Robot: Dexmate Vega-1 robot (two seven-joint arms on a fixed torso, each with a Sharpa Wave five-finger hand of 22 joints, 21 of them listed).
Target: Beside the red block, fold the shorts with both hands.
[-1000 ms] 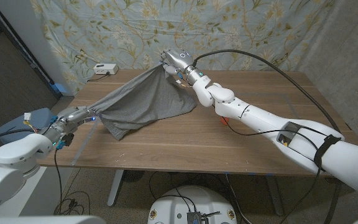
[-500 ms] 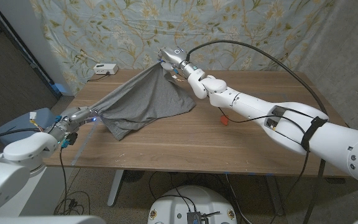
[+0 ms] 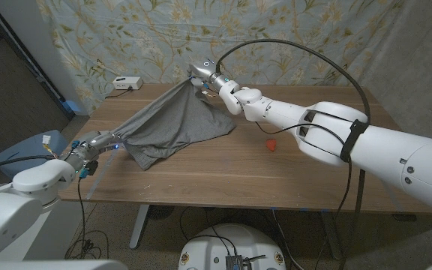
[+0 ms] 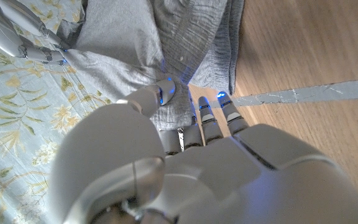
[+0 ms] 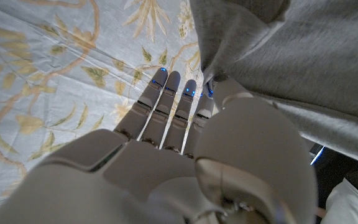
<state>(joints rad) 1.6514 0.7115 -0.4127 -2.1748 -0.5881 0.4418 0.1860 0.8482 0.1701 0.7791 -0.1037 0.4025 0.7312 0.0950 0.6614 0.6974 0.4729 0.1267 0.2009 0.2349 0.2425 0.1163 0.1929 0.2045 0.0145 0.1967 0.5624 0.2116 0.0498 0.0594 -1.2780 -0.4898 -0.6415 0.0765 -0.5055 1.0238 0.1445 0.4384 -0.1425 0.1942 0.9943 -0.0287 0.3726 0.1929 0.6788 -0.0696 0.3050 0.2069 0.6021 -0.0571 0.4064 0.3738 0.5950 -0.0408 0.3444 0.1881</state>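
Here the soft, creased grey shorts point(image 3: 175, 127) hang stretched between the left hand point(image 3: 102, 141) and right hand point(image 3: 203, 75), each pinching a corner, the small red block point(image 3: 271, 145) nearby.

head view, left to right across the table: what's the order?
left hand → shorts → right hand → red block
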